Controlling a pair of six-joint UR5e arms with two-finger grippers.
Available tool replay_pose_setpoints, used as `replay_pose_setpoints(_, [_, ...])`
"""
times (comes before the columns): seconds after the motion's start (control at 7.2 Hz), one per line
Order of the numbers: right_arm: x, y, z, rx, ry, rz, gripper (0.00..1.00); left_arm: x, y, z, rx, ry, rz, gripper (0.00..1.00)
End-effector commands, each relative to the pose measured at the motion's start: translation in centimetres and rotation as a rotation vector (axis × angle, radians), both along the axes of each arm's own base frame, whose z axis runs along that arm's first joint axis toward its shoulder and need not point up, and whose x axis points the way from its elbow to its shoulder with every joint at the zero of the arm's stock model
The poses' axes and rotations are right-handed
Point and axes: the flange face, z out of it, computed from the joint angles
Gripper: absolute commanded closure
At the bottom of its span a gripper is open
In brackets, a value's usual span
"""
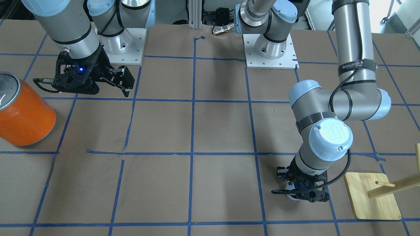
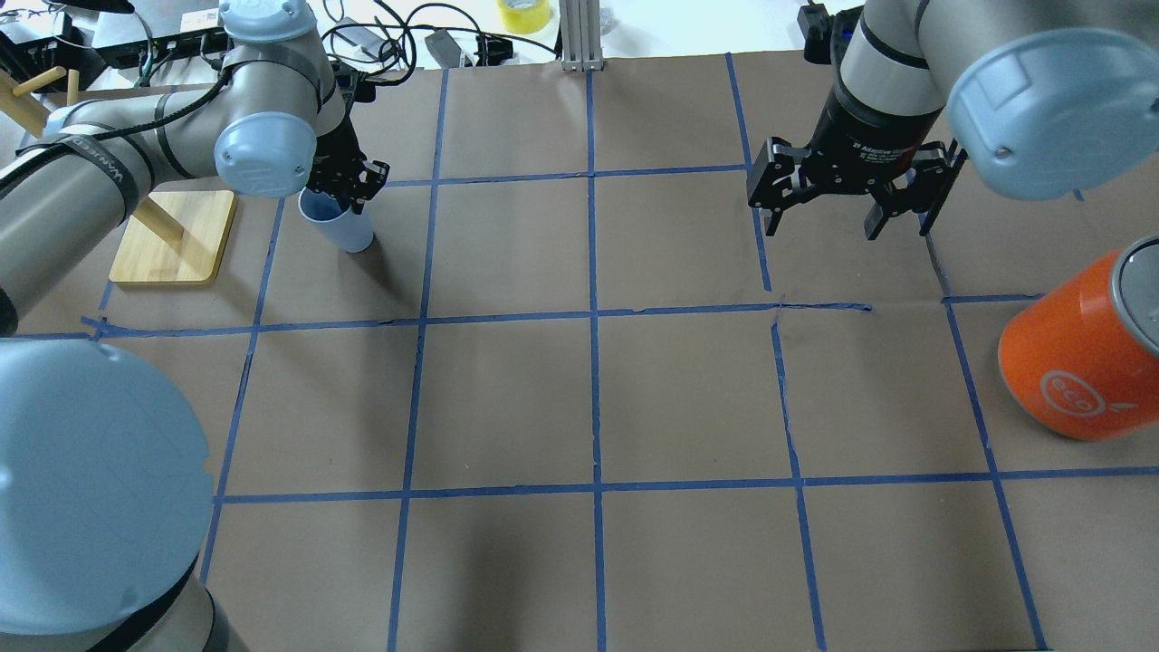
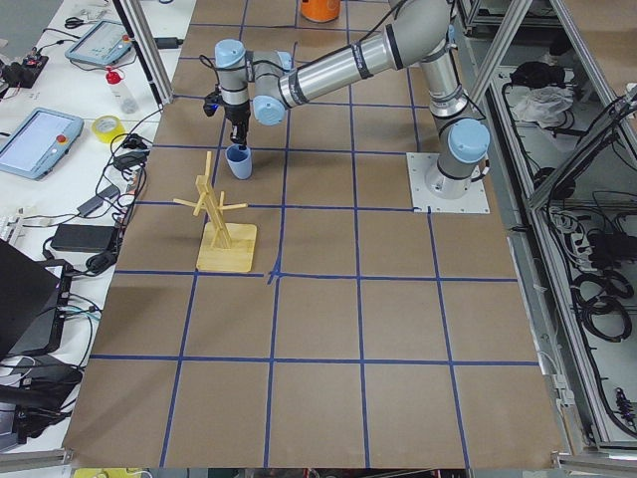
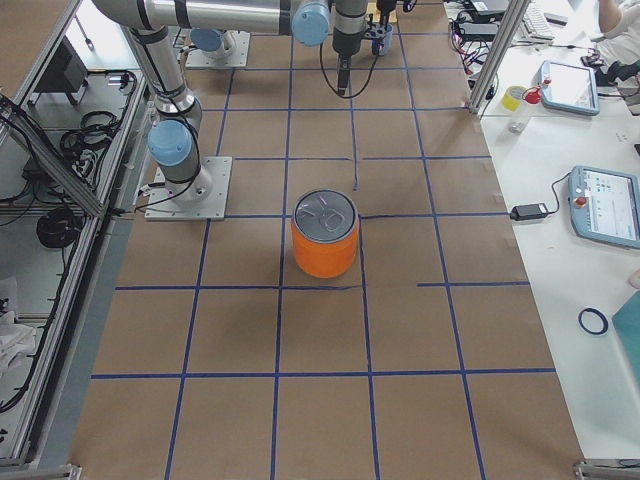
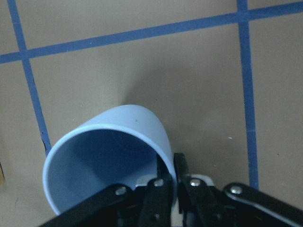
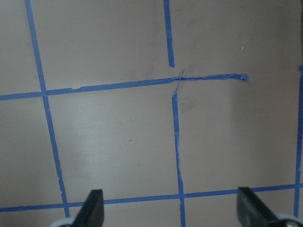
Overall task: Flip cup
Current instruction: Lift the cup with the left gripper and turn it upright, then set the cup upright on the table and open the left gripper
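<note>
The small pale blue cup (image 2: 342, 228) is at the far left of the table, mouth up and tilted; it also shows in the exterior left view (image 3: 239, 162). My left gripper (image 2: 349, 187) is shut on its rim. In the left wrist view the fingers (image 5: 163, 189) pinch the cup's wall (image 5: 132, 132), one inside and one outside. I cannot tell whether its base touches the table. In the front view the wrist hides most of the cup (image 1: 291, 194). My right gripper (image 2: 822, 226) is open and empty above bare table, as its wrist view (image 6: 173, 210) shows.
A big orange can (image 2: 1077, 362) with a silver top stands at the table's right edge, near my right gripper. A wooden peg stand on a square base (image 2: 172, 237) stands just left of the cup. Blue tape lines grid the brown table.
</note>
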Motion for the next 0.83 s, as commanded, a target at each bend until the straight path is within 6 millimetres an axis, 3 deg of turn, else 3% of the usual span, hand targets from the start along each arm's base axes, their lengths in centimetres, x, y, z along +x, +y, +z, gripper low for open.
replay_pose_setpoints(0.0, [0.1,-0.3,-0.7,0.017,0.0,0.005,0.0,0.0,-0.1,0.1,-0.003,0.002,0.001,0.49])
replay_pose_setpoints(0.28, [0.1,-0.5,-0.8,0.013,-0.012,0.004,0.0,0.3,0.3,4.1,-0.025,0.004,0.007,0.24])
replay_pose_setpoints(0.42, [0.2,-0.8,-1.5,0.038,-0.013,0.008,0.0,-0.1,1.0,7.5,-0.003,0.031,0.006,0.19])
replay_pose_setpoints(0.69, [0.0,-1.3,-0.5,0.005,0.0,0.012,0.0,-1.4,4.0,15.2,-0.01,0.044,0.006,0.12])
